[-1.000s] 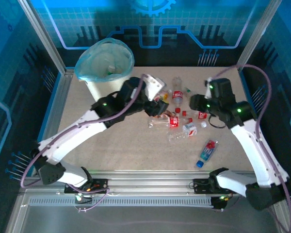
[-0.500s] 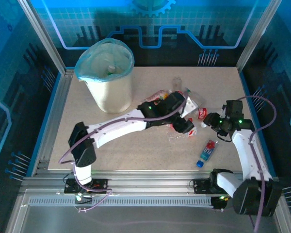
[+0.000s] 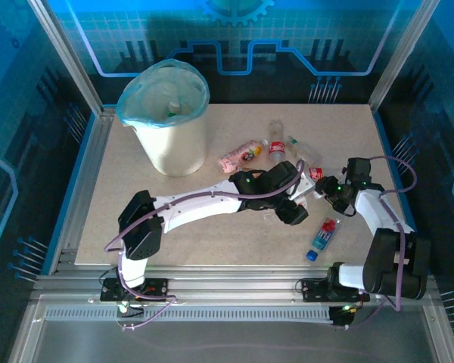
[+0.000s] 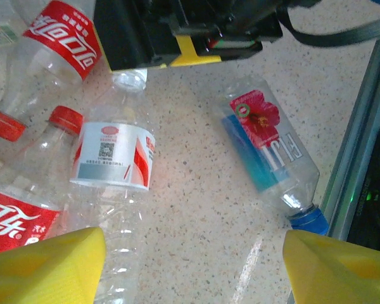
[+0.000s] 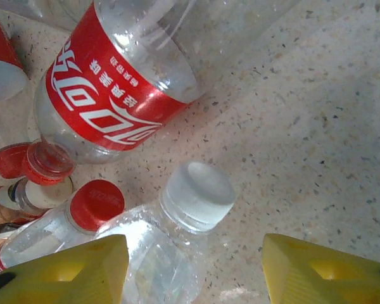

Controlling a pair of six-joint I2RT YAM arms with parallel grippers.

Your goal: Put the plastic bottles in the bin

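The left arm (image 3: 204,200) has stretched farther right since half a second ago, uncovering a pink-labelled bottle (image 3: 240,156). Left gripper (image 4: 193,244), jaws wide open, hovers low over a white-labelled bottle (image 4: 113,156); right gripper (image 5: 195,247), open too, over a white-capped bottle (image 5: 196,196). Both lie well apart from the bin (image 3: 170,147).

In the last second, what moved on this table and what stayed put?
The left hand swept rightward and nearer; it now hangs open over a white-labelled bottle. The right hand dropped far toward the table, also open. Nothing was grasped. The bin and the blue-capped bottle stayed put.
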